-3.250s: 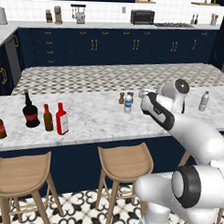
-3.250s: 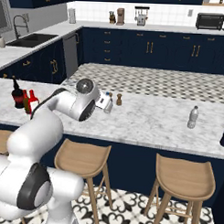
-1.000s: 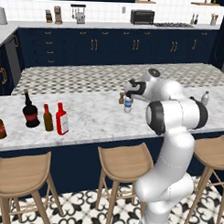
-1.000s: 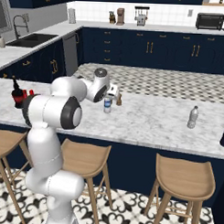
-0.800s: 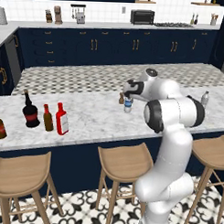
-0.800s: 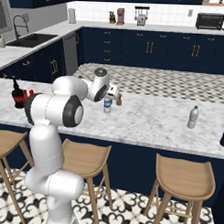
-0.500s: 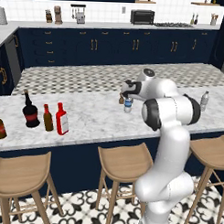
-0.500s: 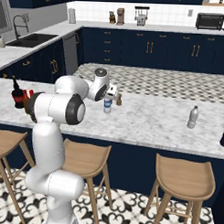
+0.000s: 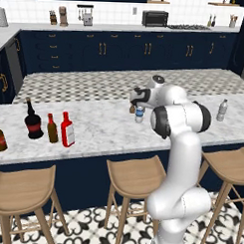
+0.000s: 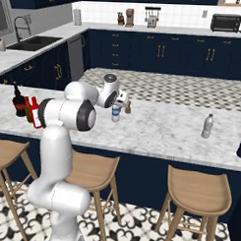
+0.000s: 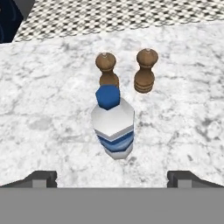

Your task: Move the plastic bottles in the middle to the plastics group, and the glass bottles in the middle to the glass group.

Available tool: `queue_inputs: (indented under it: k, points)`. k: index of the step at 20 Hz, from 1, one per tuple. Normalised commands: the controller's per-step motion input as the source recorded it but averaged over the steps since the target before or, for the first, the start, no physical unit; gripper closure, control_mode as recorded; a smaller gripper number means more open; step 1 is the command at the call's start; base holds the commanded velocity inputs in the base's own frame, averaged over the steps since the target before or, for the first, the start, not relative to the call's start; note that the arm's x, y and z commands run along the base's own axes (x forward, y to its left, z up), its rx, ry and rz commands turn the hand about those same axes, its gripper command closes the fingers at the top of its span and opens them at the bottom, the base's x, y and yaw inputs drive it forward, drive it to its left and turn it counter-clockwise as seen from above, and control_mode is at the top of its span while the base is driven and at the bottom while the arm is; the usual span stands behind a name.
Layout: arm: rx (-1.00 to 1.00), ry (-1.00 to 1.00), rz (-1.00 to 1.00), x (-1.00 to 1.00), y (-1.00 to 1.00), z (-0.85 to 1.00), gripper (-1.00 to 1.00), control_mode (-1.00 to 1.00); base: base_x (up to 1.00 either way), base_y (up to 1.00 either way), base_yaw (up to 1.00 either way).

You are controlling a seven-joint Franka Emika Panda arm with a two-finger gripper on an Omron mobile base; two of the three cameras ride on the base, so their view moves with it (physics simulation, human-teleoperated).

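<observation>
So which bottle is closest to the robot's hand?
The little clear bottle with the blue band, just below the open gripper. The plain clear bottle stands far along the counter.

Clear plastic bottle [image 11: 113, 127]; wooden shakers [image 11: 146, 71]; veined marble counter [image 11: 52, 109].

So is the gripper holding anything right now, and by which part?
Nothing is held. The gripper is open above the blue-labelled water bottle, its fingertips wide apart on either side, not touching it.
</observation>
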Motion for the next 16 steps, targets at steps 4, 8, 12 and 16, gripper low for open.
queue_inputs:
  k: [4, 8, 12, 16]
  points:
    - [0.00, 0.00, 0.00, 0.30, 0.02, -0.12, -1.00, -1.00, 0.00, 0.00, 0.00]
    - [0.00, 0.01, 0.00, 0.22, 0.02, -0.15, -1.00, -1.00, 0.00, 0.00, 0.00]
    - [0.00, 0.04, 0.00, 0.28, 0.02, -0.17, -1.00, -1.00, 0.00, 0.00, 0.00]
    - [0.00, 0.02, 0.00, 0.27, 0.00, -0.09, -1.00, -1.00, 0.00, 0.00, 0.00]
